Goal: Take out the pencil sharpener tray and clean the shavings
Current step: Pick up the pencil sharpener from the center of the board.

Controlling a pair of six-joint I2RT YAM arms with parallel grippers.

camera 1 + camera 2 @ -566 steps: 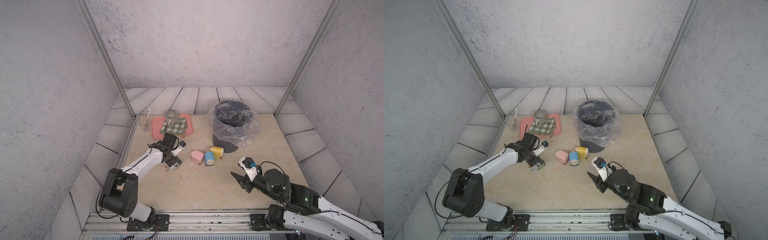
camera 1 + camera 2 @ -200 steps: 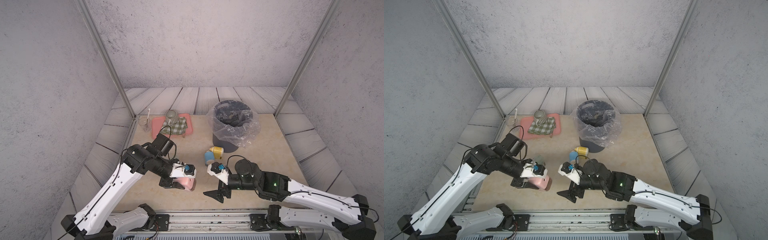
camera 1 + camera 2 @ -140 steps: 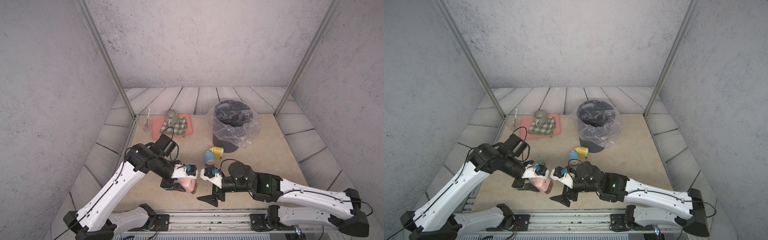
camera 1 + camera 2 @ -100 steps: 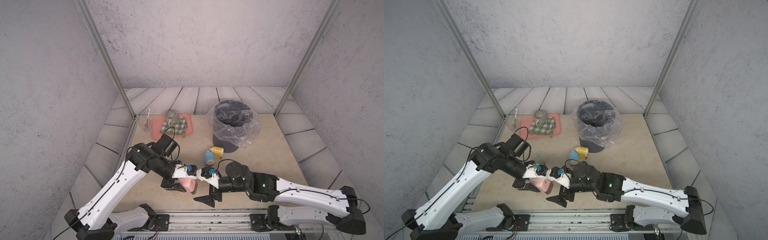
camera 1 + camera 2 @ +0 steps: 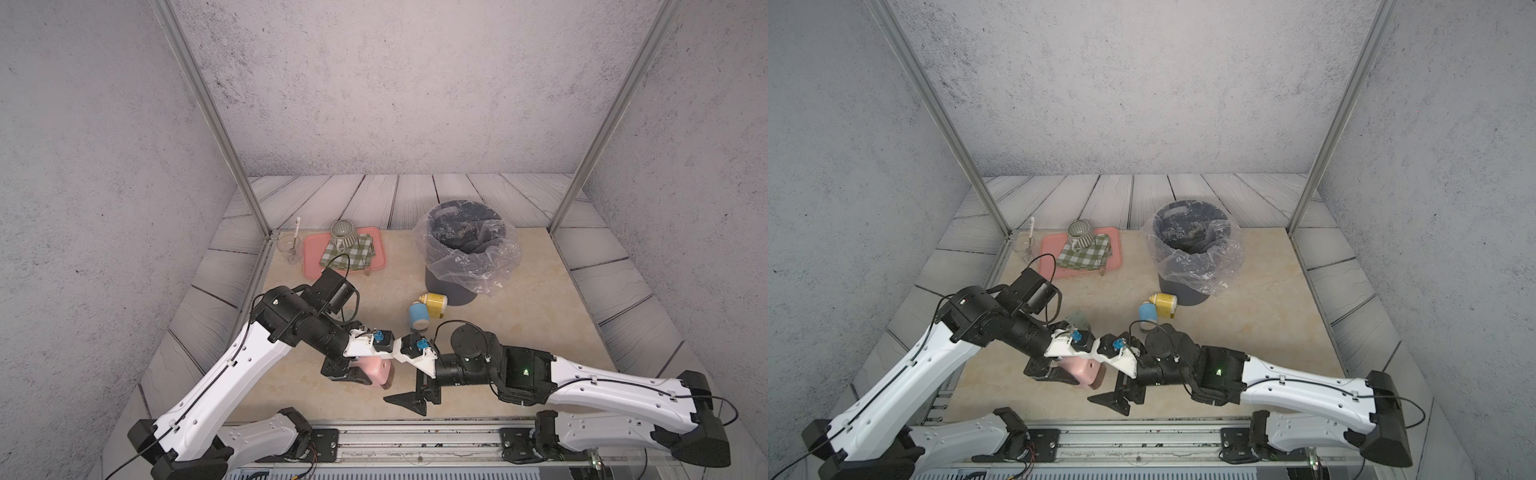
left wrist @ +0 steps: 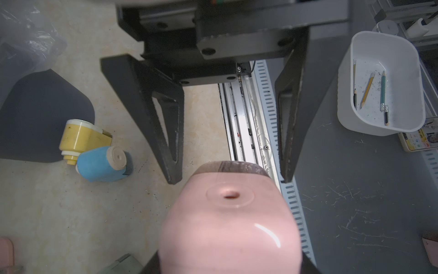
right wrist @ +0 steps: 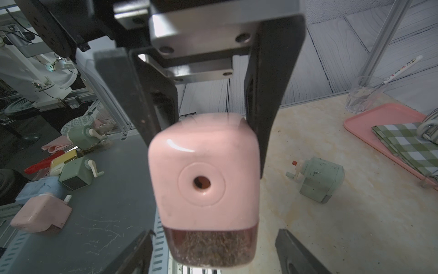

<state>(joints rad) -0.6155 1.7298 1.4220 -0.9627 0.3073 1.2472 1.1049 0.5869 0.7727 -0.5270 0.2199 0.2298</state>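
Your bench (image 5: 519,332) carries one dark bin (image 5: 446,284) with a clear liner at the back right. At the back left is one pink serving tray (image 5: 309,259), holding one green checked cloth (image 5: 349,254) and one striped mug (image 5: 344,235).

Near the front edge, your left tool (image 5: 353,372) is clamped on the pink pencil sharpener (image 7: 203,185) and holds it off the bench. The sharpener's long axis runs from that tool toward your right tool (image 6: 228,176), with the pencil-hole face turned upward. The shavings tray (image 7: 211,246) is at the end toward the right tool. It sits in its slot, brown with shavings, between the right tool's spread fingers (image 6: 166,132), with a gap on each side. The two wrists crowd close above it.

Three more sharpeners lie on the bench. A yellow sharpener (image 5: 433,300) and a blue sharpener (image 5: 417,316) lie side by side between the right arm and the bin. A green sharpener (image 7: 317,182) lies beyond the left tool, toward the serving tray.

One glass (image 5: 289,247) stands just beside that tray.
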